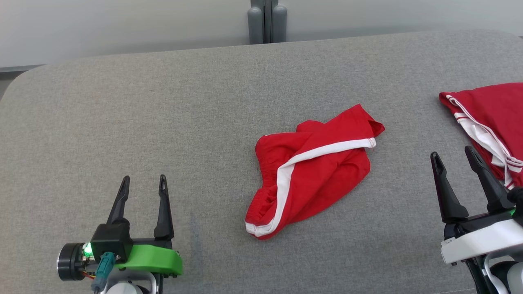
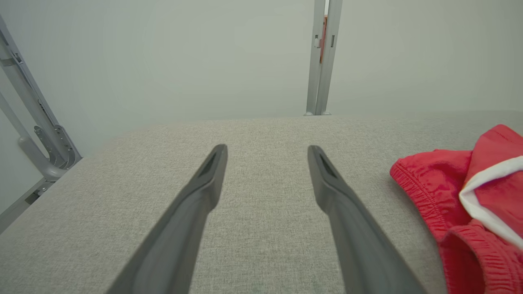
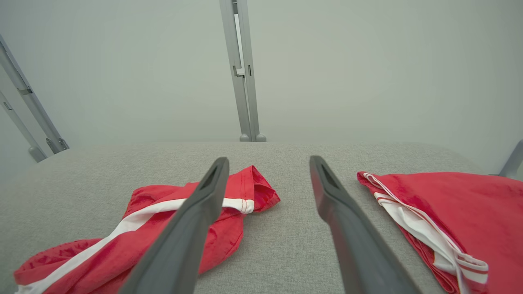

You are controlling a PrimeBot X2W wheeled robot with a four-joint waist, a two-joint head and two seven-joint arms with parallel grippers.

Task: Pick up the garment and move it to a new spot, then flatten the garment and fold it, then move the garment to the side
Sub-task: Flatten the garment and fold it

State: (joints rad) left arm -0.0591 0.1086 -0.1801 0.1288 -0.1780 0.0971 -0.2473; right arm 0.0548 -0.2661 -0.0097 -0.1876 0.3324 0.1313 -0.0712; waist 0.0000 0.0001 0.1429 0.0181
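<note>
Clearly nothing has been lifted yet: the shorts (image 1: 310, 175) lie in a crumpled heap near the middle of the bench (image 1: 163, 102), red with a white side stripe. One leg hem is flung toward the far right and the elastic waistband is bunched at the near left.

The left gripper (image 1: 144, 179) sits low at the near left, well apart from the shorts, its jaws wide with nothing between them. The right gripper (image 1: 452, 153) sits at the near right, jaws equally wide and empty, between the shorts and a second garment (image 1: 490, 114). That garment is also red with white trim. It lies flatter at the right edge, with one finger just beside its striped hem.

I judge this to be the very start of the first step, the pick-up, with the heap in the middle as the piece to be worked and the one at the right already set aside.

The next move calls for a reach inward and down to the heap. From the left wrist view the waistband lies off to the right of the fingers. From the right wrist view the leg hem lies just ahead and to the left. Either arm would need to turn toward the middle, then close on a raised fold rather than flat cloth. The right arm should keep clear of the second garment. The new spot is best picked on bare bench, with room to spread the shorts out.
</note>
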